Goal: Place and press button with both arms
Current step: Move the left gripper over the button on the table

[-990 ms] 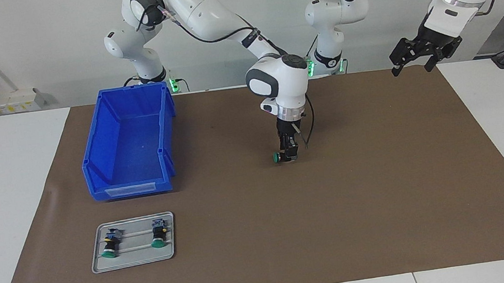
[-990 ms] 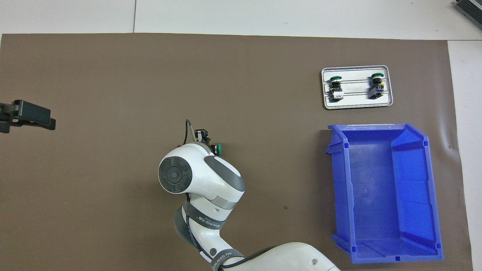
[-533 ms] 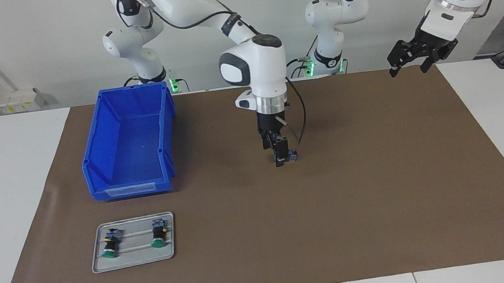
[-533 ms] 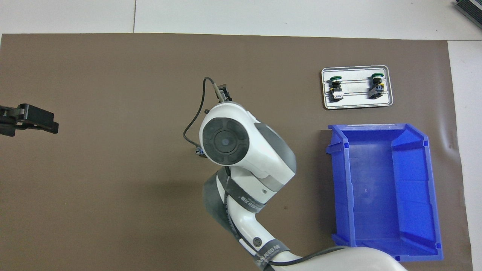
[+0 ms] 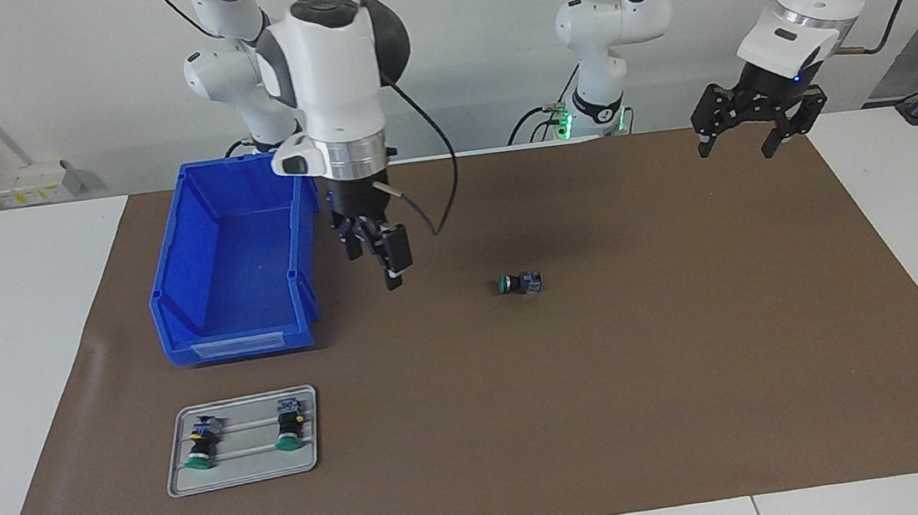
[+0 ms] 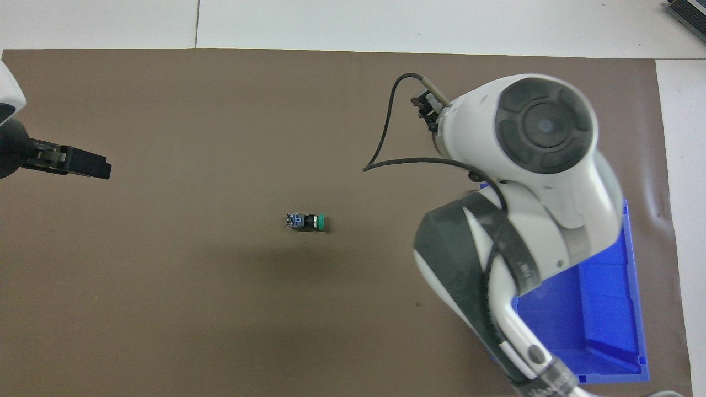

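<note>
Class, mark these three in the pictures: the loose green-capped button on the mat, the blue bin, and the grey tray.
button (image 5: pixel 504 285), facing view, on its green cap.
blue bin (image 5: pixel 241 344), facing view, on its front wall.
grey tray (image 5: pixel 244 476), facing view, on its bare rim.

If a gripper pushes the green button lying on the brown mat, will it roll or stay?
The button lies on its side, so its round green cap and cylindrical body would probably let it roll. Its blockier terminal end may stop it soon. It looks small and rigid, likely light enough to skid.
</note>
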Robot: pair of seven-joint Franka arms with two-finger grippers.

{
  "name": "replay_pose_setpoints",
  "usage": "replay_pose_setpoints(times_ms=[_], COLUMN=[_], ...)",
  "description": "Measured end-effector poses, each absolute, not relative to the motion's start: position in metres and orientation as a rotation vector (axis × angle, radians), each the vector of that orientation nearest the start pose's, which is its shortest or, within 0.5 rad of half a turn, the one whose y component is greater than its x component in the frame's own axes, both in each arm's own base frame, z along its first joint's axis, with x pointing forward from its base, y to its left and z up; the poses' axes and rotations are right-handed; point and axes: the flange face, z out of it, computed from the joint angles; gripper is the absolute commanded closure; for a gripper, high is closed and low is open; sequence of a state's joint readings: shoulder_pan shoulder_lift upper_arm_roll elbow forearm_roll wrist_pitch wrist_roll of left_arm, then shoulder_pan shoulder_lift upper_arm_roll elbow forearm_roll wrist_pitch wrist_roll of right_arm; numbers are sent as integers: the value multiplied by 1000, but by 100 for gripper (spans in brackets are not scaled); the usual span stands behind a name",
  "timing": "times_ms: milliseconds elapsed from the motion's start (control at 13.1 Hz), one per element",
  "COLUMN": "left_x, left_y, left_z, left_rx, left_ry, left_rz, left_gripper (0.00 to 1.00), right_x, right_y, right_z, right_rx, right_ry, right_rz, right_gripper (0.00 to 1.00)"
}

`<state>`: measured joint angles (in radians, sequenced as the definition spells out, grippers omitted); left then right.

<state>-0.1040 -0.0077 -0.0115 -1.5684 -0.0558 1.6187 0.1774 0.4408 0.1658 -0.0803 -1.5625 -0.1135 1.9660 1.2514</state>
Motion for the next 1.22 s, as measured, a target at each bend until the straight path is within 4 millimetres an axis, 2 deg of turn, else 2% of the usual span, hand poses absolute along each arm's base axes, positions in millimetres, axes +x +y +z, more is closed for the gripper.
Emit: replay_pose_setpoints(times_ms=[152,305,457,609,762,914,1066,1219], left_x=[552,550,547,542,535,528,522,519], left_y=[-89,-115,-143,-168,-190,-218,-250,-274], left_z=[630,619,604,590,577,558,524,495], left_rx=[-3107,-3037,-2961,-2854,-2735,-2644,-2577,-2516], left_ry=[720,957,1166,1412,1631,1771,1872,1962], left_rz=[-118,-140,-151,-163,-163,-173,-171,-205], left_gripper=[5,5,5,4,5,4,2,2], right_x=[597,593,588,582,572,560,558,556], right_y=[153,89,40,3,-26,-39,-37,-34], right_z=[590,602,608,616,638,658,654,650], right_rx=[-2892,-3026,-3114,-3121,-3092,-3110,-3126,-3131], right_ry=[1065,835,612,508,535,483,408,394], right_rz=[-327,-267,-213,-190,-172,-119,-68,-23], right_gripper=[0,0,0,0,0,0,0,0])
